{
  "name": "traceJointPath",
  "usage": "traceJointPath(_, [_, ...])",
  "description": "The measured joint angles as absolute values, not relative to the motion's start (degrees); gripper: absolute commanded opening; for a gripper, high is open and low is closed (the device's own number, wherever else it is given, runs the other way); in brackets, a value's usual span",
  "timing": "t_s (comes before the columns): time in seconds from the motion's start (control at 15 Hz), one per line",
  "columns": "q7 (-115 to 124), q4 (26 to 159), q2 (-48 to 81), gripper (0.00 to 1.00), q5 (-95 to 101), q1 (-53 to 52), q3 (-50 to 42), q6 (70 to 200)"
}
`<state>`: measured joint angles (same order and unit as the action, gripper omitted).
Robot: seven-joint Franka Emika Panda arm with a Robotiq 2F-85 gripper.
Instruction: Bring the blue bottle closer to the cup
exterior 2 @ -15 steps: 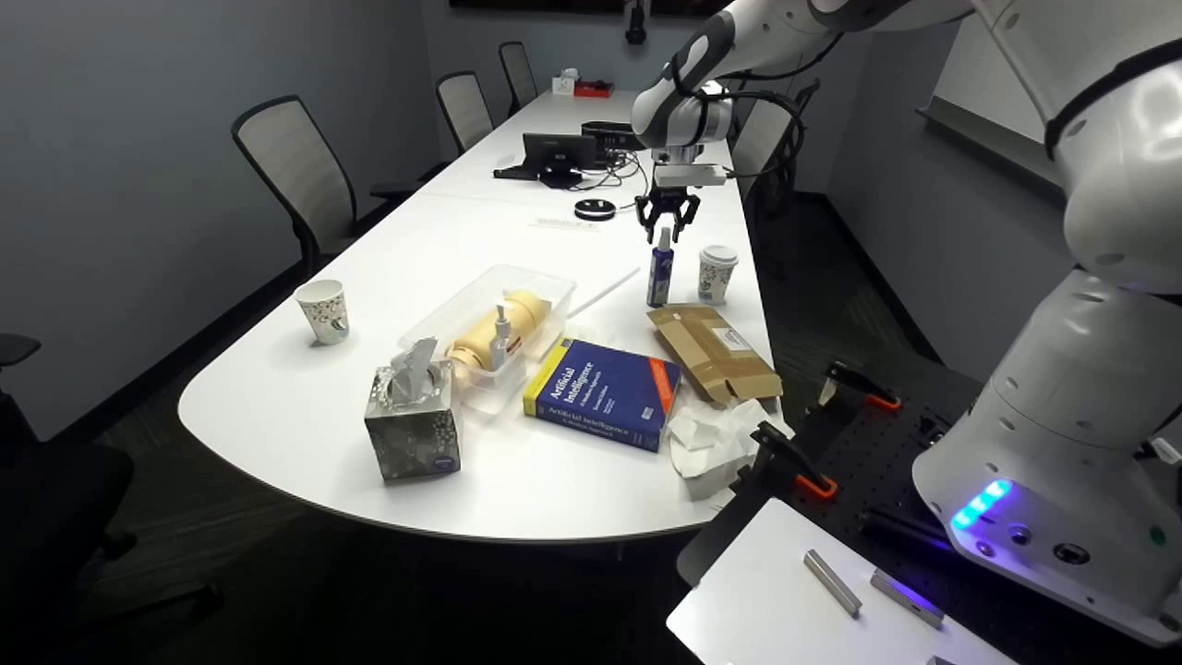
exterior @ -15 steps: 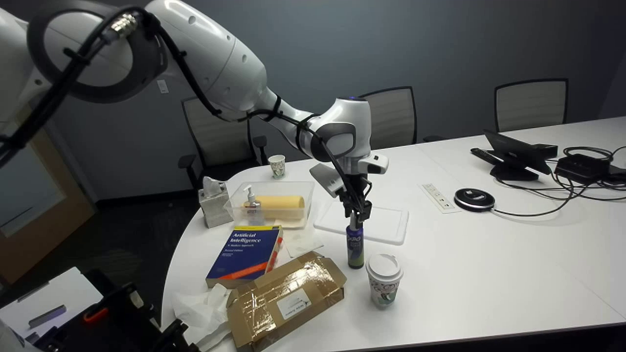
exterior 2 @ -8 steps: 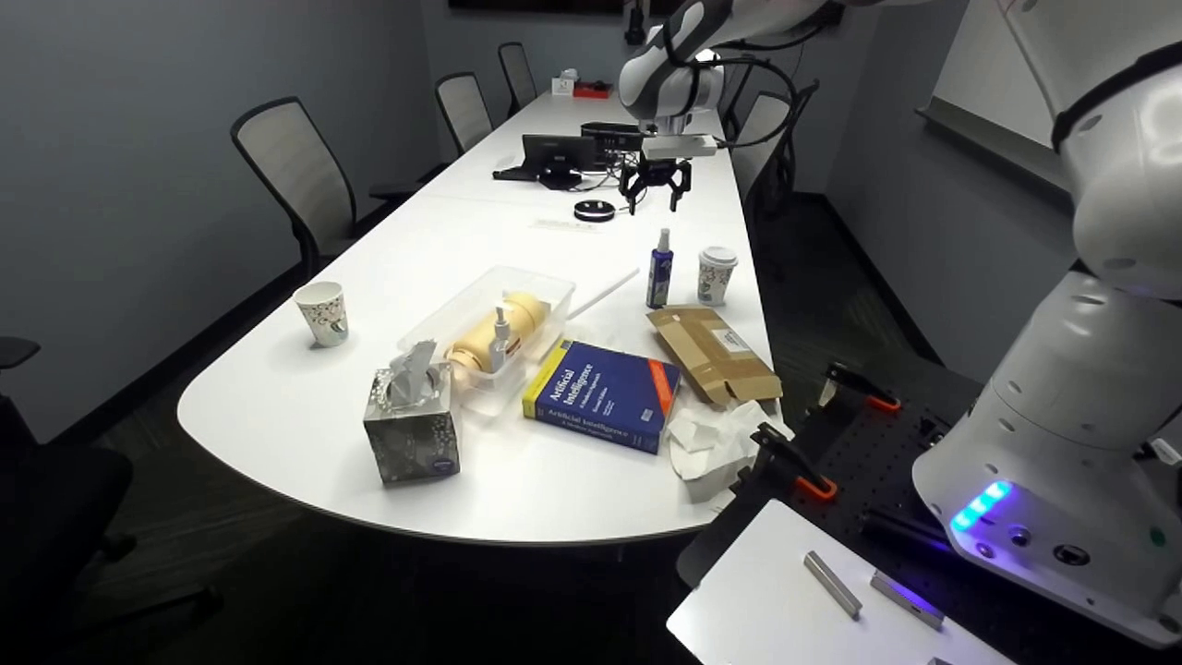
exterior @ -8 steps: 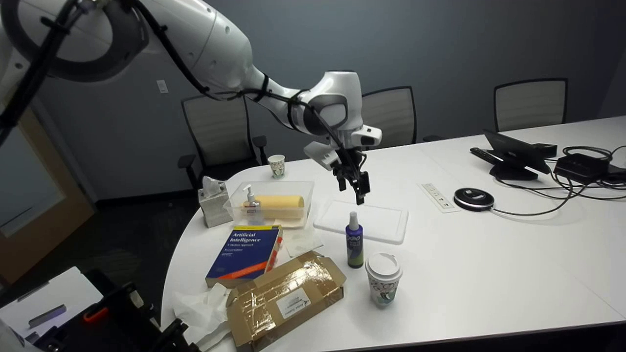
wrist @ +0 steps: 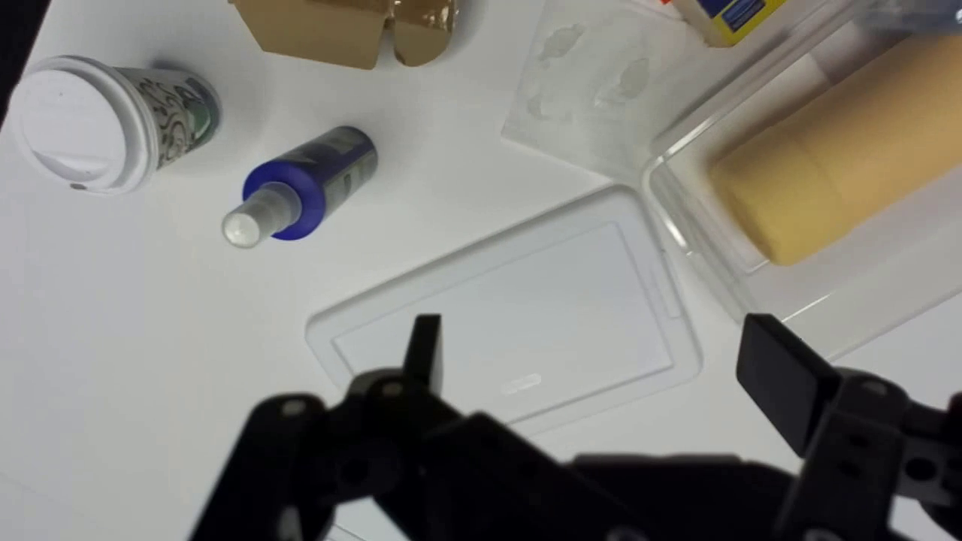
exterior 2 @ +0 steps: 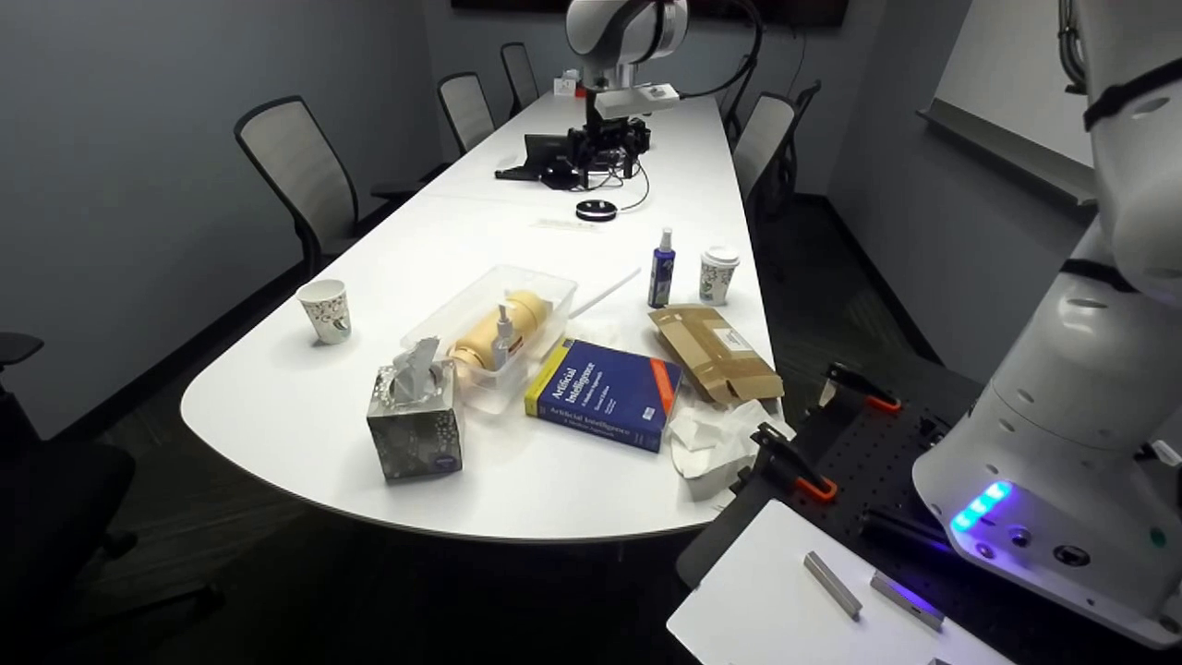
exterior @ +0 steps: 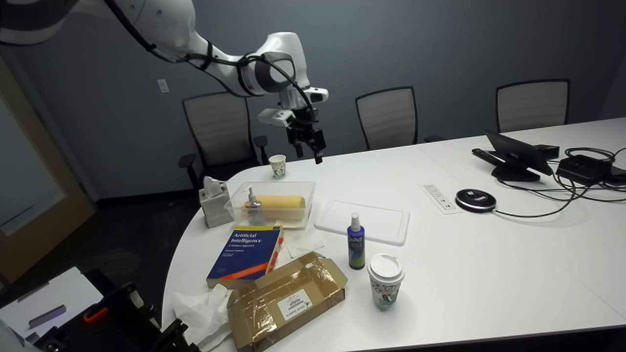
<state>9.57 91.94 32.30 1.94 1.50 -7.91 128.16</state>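
Note:
The blue bottle (exterior: pixel 356 247) stands upright on the table with its pale spray cap on. Close beside it is the white lidded cup (exterior: pixel 385 286), also upright, with a small gap of table between the two in both exterior views. In the wrist view the bottle (wrist: pixel 319 176) and the cup (wrist: pixel 113 124) both lie at the upper left. My gripper (exterior: pixel 308 155) hangs high above the table, well away from the bottle. Seen from the wrist, the gripper (wrist: pixel 597 361) is open, its fingers wide apart and nothing held between them.
A flat white tablet-like panel (wrist: pixel 518 323) lies below the gripper. Nearby are a clear bin (exterior: pixel 274 188) with a yellow cylinder, a flat cardboard box (exterior: pixel 288 303), a blue book (exterior: pixel 247 252), a tissue box (exterior 2: pixel 416 429) and another paper cup (exterior 2: pixel 325 312).
The gripper was around the bottle's cap a second ago and has opened. It has since risen and moved back towards the far side of the table. The bottle has stayed standing beside the cup.

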Motion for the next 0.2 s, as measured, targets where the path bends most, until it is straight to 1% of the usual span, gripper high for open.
traceJointPath(0.2, [9.3, 94.8, 30.0, 1.0, 1.9, 0.7, -6.3, 128.2])
